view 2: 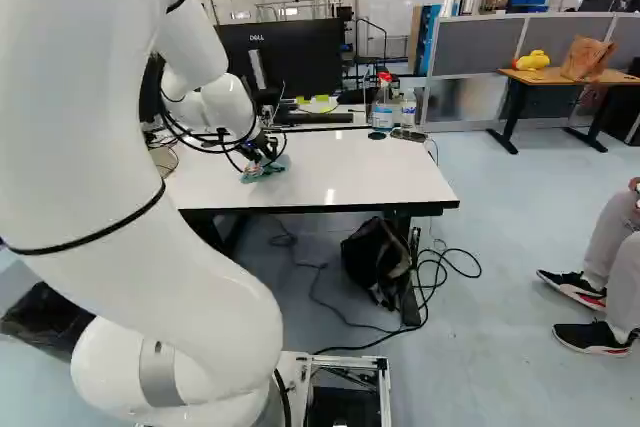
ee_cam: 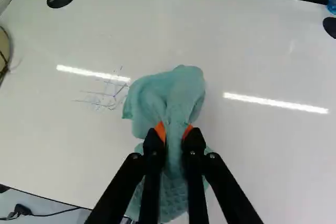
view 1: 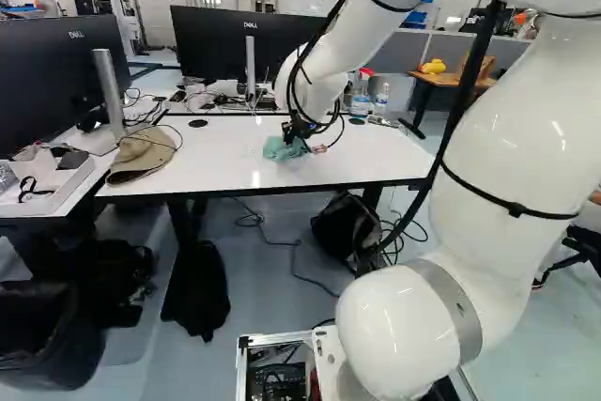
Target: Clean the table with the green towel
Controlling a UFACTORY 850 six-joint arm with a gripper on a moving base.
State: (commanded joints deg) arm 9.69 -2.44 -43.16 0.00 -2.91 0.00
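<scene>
We've got the hand (view 1: 297, 133) pinching the bunched green towel (ee_cam: 167, 95) on the white bench (view 1: 225, 171), nearer front edge than back, blue scribbles (ee_cam: 109, 95) just beside the cloth.

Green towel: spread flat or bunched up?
Bunched up. In the wrist view the towel is pinched between the gripper's two fingers, with loose folds ahead of and under them.

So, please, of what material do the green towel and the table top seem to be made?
The green towel looks like soft, matte cloth, perhaps microfibre: it bunches in folds, and one part shows a waffle-like texture. The table top looks like hard, glossy white laminate or whiteboard; it reflects lights as bright streaks, but the exact material stays open.
</scene>
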